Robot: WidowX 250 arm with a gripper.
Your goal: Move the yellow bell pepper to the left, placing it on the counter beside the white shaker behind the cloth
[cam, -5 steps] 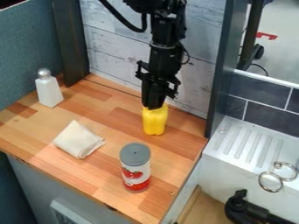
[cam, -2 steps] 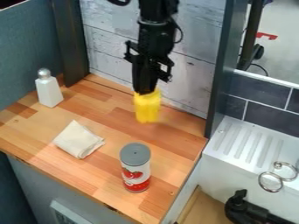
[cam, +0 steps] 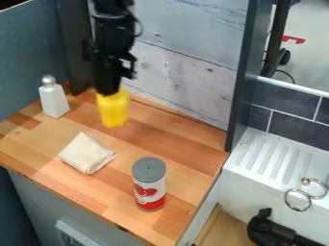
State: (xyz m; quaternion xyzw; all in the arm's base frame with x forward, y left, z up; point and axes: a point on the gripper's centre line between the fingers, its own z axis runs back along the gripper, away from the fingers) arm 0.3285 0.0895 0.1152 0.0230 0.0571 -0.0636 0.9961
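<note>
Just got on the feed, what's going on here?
The gripper holds a yellow object by its top, upright above the back of the wooden counter. A white shaker with a silver top stands to the left in the picture. Nearer the front are a folded cream cloth and a can with a grey lid.

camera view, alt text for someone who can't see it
A black robot gripper holds a yellow object above a wooden counter. Nearby are a white shaker with a silver top, a folded cream cloth and an upright can; a white sink is at the right.
</note>
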